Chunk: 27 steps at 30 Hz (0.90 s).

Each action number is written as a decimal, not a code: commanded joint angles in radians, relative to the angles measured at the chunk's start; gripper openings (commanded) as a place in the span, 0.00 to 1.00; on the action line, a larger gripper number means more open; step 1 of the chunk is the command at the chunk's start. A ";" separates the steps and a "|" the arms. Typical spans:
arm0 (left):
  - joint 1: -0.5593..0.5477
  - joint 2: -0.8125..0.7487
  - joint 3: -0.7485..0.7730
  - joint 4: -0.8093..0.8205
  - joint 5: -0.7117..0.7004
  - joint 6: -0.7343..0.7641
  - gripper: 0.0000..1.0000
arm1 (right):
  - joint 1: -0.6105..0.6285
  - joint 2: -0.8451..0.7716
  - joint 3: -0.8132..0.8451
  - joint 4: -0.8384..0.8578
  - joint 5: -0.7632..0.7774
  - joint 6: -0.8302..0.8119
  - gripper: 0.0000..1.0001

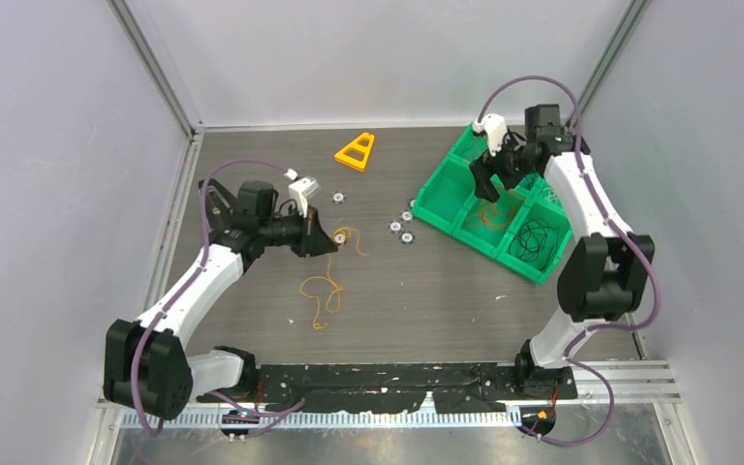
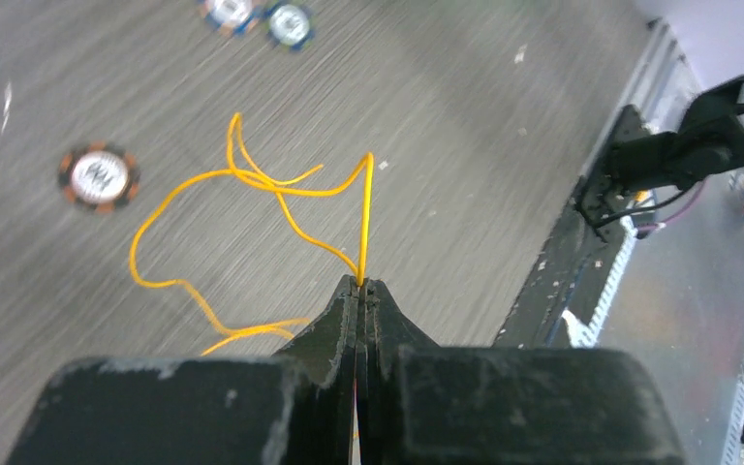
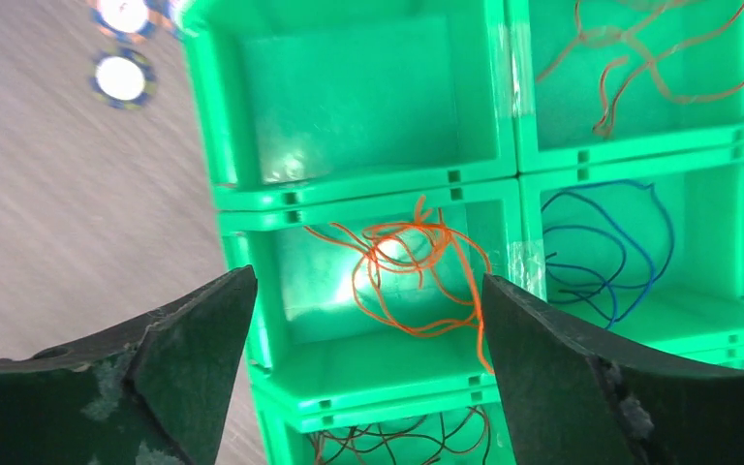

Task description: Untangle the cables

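Left gripper [image 2: 363, 283] is clamped fully shut on a thin yellow wire [image 2: 281, 189], pinched right at the tips, well above the table [image 1: 426, 291] left of centre. From the jaws the wire runs straight up in the left wrist view, kinks sharply at the top, then trails left in loose crossing loops; its long axis lies roughly across that view. The tail drops behind the gripper body and is cut off. In the top view a second yellow loop [image 1: 322, 291] lies on the table pointing near-to-far; can't tell whether it joins the held piece. Right gripper [image 3: 368, 291] hangs with its jaws spread wide, holding nothing, over the green bin [image 3: 368, 184] at far right. Directly below it is a compartment of tangled orange wires [image 3: 412, 257], with blue wires [image 3: 601, 242] beside them. Dark wires [image 3: 397, 448] are cropped at the frame edge. Discs [image 2: 100, 176] are blurred.
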 commanded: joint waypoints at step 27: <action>0.050 -0.094 0.175 -0.692 0.001 0.693 0.72 | 0.437 -0.356 -0.299 0.182 -0.232 0.273 0.98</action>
